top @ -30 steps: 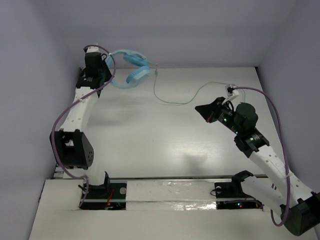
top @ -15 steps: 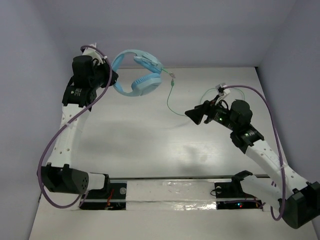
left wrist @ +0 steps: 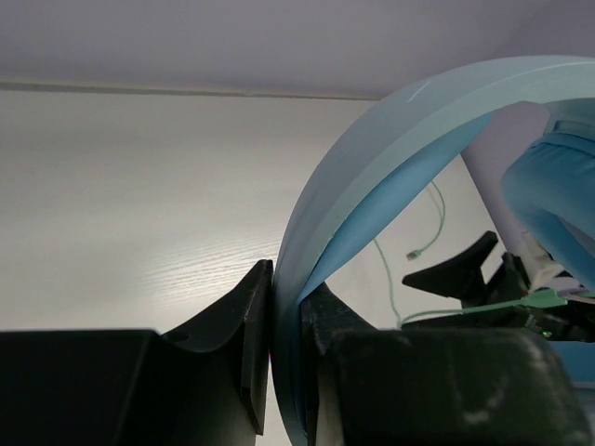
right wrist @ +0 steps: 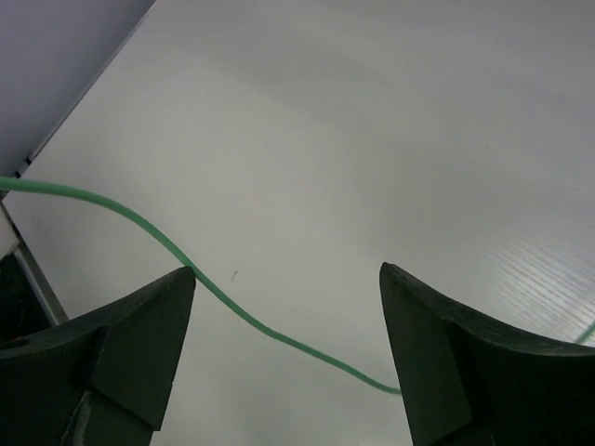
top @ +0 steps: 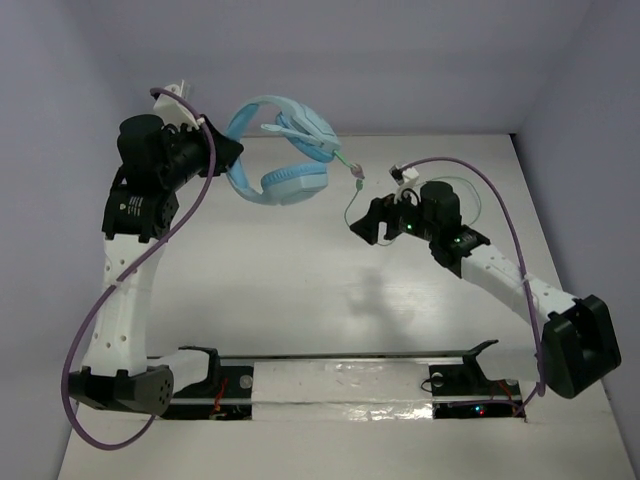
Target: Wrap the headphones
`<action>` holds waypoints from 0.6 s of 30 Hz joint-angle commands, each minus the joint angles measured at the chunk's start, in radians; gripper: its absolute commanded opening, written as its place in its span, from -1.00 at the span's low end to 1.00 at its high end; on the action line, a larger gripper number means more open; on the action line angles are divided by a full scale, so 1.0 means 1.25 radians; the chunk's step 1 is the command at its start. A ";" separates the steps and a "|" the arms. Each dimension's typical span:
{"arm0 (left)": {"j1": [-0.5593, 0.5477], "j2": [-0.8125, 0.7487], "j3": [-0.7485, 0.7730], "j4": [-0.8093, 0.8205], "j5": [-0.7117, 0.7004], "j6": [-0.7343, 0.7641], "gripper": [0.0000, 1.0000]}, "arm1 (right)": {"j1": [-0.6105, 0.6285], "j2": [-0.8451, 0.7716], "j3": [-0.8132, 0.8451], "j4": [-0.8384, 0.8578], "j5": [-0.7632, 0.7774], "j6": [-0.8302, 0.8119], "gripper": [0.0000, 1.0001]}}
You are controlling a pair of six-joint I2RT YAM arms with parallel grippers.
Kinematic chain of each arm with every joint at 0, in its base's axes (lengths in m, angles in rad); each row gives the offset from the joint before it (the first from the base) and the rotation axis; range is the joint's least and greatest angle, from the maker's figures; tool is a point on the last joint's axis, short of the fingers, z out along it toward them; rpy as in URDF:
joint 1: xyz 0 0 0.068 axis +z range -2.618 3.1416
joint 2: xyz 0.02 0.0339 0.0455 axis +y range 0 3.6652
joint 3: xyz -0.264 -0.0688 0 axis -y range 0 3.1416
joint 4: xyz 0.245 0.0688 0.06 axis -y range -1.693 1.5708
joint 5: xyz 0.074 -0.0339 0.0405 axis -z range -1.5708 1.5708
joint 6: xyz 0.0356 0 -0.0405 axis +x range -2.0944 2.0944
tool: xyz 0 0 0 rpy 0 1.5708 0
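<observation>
Black and clenched, the left hand sits at the left end of the headphones, its two fingers pinched flat on the light blue headband. In the left wrist view the band rises out of that grip and arcs away to the right. A second ago this hand held the headphones low, near the back left corner of the desk. Now the left arm stands taller and the headphones hang well above the desk, carried to the right and towards the camera. The ear cups are tipped to the right of the grip, the lower one facing up.

From the right side of the headphones the thin pale-green cable drops in a short curve. A second ago it lay stretched in a long slack line across the desk; now most of that slack is gathered up close below and right of the headphones. A further loop shows behind the right arm.

Just right of and below the headphones is the right hand, which has travelled left along the cable to reach this spot. It was closed to a point a second ago; now it is released, jaws spread wide. In the right wrist view the cable runs slantwise across the gap of that hand, brushing the tip of the finger on the left side of that view, with nothing pinching it.
</observation>
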 commanded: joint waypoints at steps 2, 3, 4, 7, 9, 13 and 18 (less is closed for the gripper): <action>-0.001 -0.025 0.055 0.075 0.078 -0.036 -1.00 | 0.015 0.044 0.048 0.018 0.044 -0.057 0.63; -0.001 -0.025 0.056 0.076 0.081 -0.037 -1.00 | 0.015 0.058 0.051 0.018 0.028 -0.053 0.57; -0.001 -0.022 0.058 0.076 0.085 -0.037 -1.00 | 0.015 0.071 0.051 0.024 0.006 -0.048 0.52; -0.001 -0.009 0.068 0.083 0.094 -0.040 -1.00 | 0.023 0.115 0.031 0.080 -0.038 -0.023 0.41; -0.001 0.000 0.082 0.081 0.087 -0.035 -1.00 | 0.023 0.113 -0.005 0.133 -0.043 0.000 0.36; -0.001 0.021 0.084 0.089 0.080 -0.033 -1.00 | 0.023 0.031 -0.048 0.182 0.017 0.030 -0.62; -0.001 0.031 0.073 0.118 0.061 -0.039 -1.00 | 0.023 -0.113 -0.117 0.197 0.288 0.145 -0.96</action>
